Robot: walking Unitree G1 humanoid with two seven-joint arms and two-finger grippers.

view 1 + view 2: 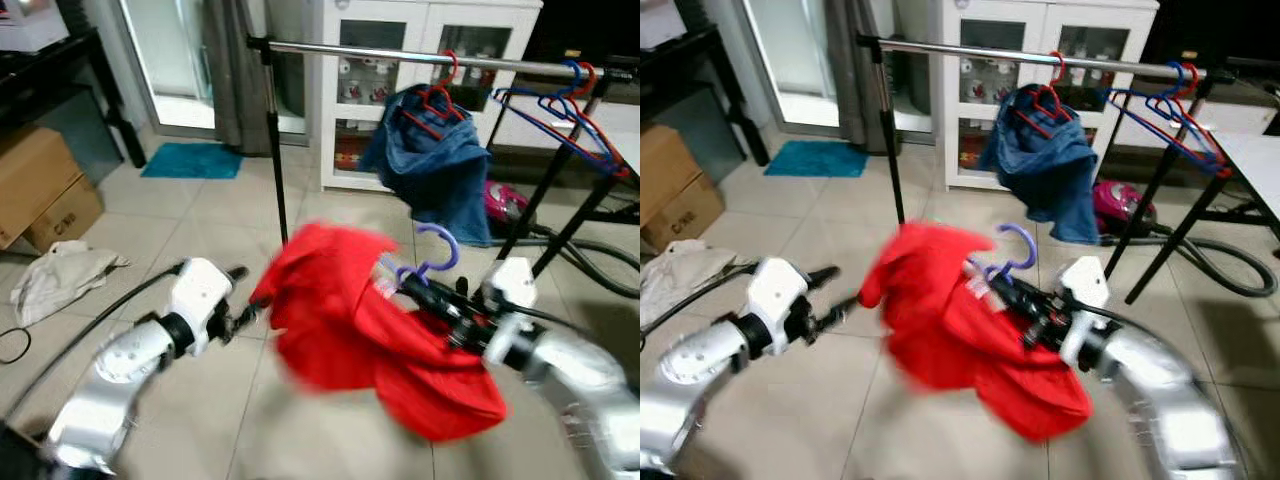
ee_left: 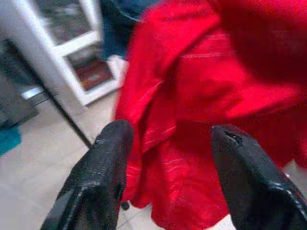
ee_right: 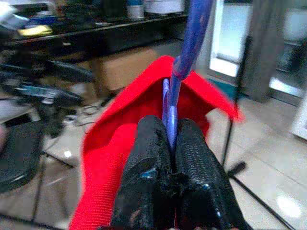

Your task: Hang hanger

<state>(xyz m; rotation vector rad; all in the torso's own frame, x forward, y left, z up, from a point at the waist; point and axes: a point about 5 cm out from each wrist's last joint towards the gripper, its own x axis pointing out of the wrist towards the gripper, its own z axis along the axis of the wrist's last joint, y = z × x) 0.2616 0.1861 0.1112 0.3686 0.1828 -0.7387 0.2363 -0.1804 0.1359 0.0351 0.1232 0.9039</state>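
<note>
Right gripper clamped on purple plastic hanger carrying red shirt; lift hook over chrome rail, left gripper spread, beside fabric.

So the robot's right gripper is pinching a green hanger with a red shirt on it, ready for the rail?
Not green: the hanger pinched by the right gripper is purple, as the right wrist view shows. It does carry the red shirt, below the rail.

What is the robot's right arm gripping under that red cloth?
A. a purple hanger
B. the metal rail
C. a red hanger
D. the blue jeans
A: the right gripper has its jaws shut on the stem of the purple hanger, which carries the red garment.
</note>
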